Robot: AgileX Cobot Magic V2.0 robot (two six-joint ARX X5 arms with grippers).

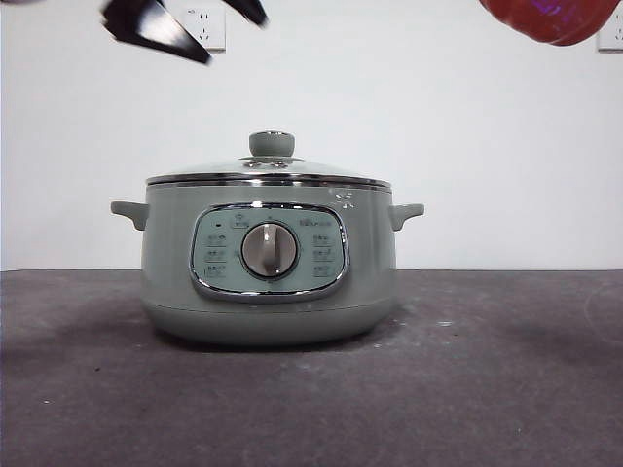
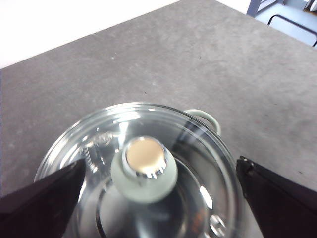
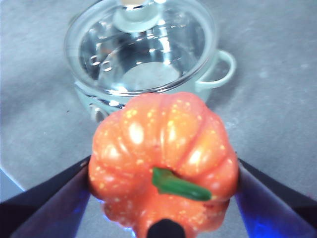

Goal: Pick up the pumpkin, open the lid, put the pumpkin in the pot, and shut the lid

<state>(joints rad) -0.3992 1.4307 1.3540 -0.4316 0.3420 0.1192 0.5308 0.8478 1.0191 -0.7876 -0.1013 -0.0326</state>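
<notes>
The sage-green pot (image 1: 175, 272) stands on the table with the glass lid (image 1: 224, 171) closed on it. My left gripper (image 1: 200, 24) hangs open a short way above the lid's green knob (image 1: 272, 144); in the left wrist view its jaws stand wide on either side of the knob (image 2: 143, 168), not touching the lid (image 2: 198, 148). My right gripper (image 3: 163, 173) is shut on the orange pumpkin (image 3: 163, 144), green stem toward the camera, held high to the right of the pot (image 3: 218, 74) and lid (image 3: 143, 49). In the front view the pumpkin (image 1: 550, 19) shows only at the top right corner.
The pot stands on a dark grey table (image 1: 487, 370) against a white wall. Wall sockets (image 1: 204, 24) sit high on the wall. A metal frame (image 2: 282, 15) lies beyond the table's far edge in the left wrist view.
</notes>
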